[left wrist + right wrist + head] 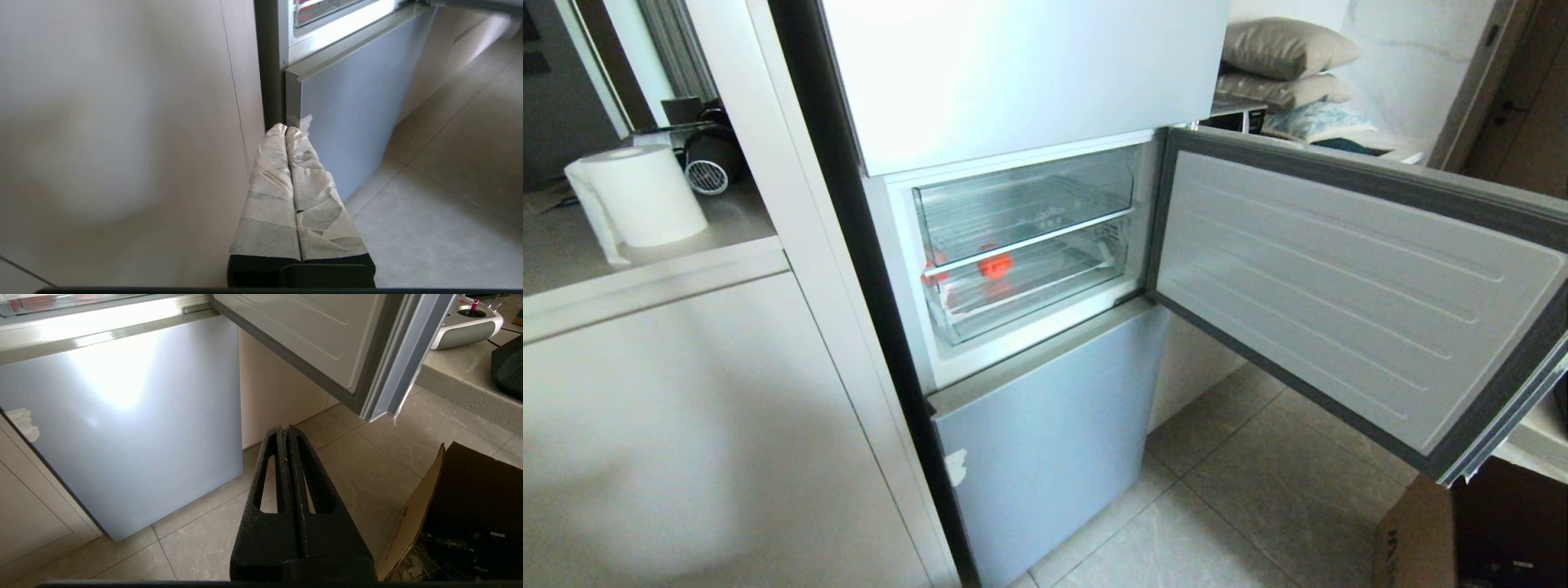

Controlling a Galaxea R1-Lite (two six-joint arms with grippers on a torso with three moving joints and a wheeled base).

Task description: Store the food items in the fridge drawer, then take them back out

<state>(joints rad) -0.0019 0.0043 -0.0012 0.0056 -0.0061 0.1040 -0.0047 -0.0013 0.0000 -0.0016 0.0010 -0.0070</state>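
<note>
The fridge's middle compartment stands open, with two clear bins inside. The lower one is the fridge drawer (pixel 1045 309). A round red fruit (pixel 995 265) lies in it near the middle. A second red patch (pixel 931 271) shows at the drawer's left wall; I cannot tell what it is. Neither arm shows in the head view. My left gripper (pixel 286 128), its fingers wrapped in pale tape, is shut on nothing, low beside the fridge's lower grey door (pixel 347 110). My right gripper (pixel 284 428), black, is shut and empty above the floor tiles.
The compartment door (pixel 1339 286) swings out wide to the right at chest height. An open cardboard box (pixel 470 522) stands on the floor at the right. A white cabinet (pixel 686 425) flanks the fridge on the left, with a paper towel roll (pixel 645 196) on its counter.
</note>
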